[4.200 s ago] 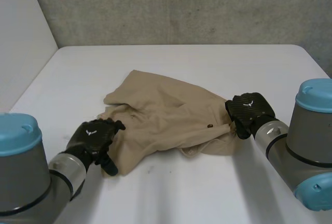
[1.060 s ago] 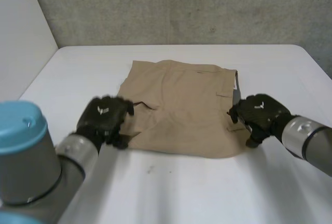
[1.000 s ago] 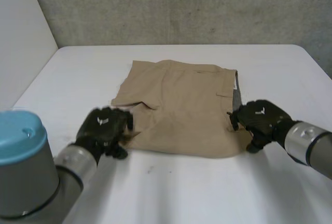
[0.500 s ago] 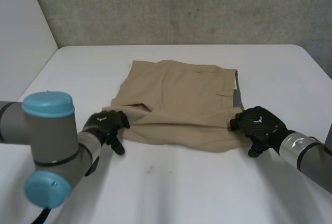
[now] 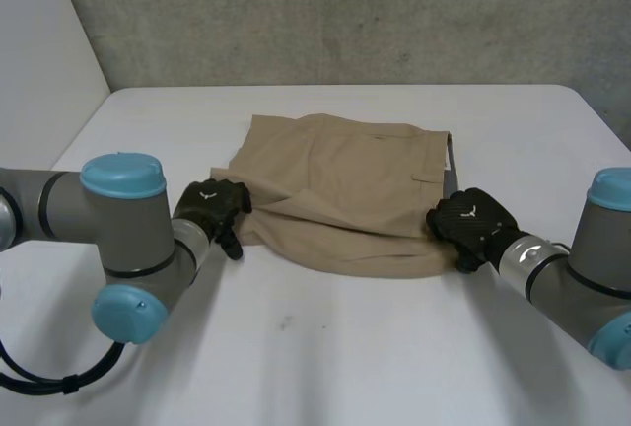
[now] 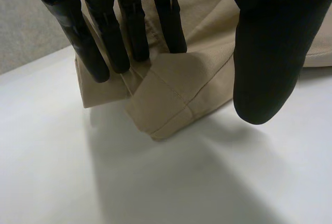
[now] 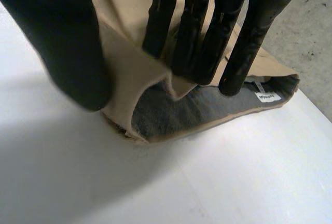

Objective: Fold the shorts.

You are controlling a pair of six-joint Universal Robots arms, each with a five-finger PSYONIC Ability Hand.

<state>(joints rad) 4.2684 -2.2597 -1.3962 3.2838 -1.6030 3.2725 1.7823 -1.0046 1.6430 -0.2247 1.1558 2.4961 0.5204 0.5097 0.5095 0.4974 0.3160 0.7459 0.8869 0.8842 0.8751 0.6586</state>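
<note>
The shorts lie in the middle of the table. The left hand and right hand are each open over a near corner. They have brought that edge down and farther back. The fold is half done.

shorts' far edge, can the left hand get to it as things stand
Probably yes: only flat cloth lies between the left hand and the far edge of the shorts. It is open over their near left corner.
</note>
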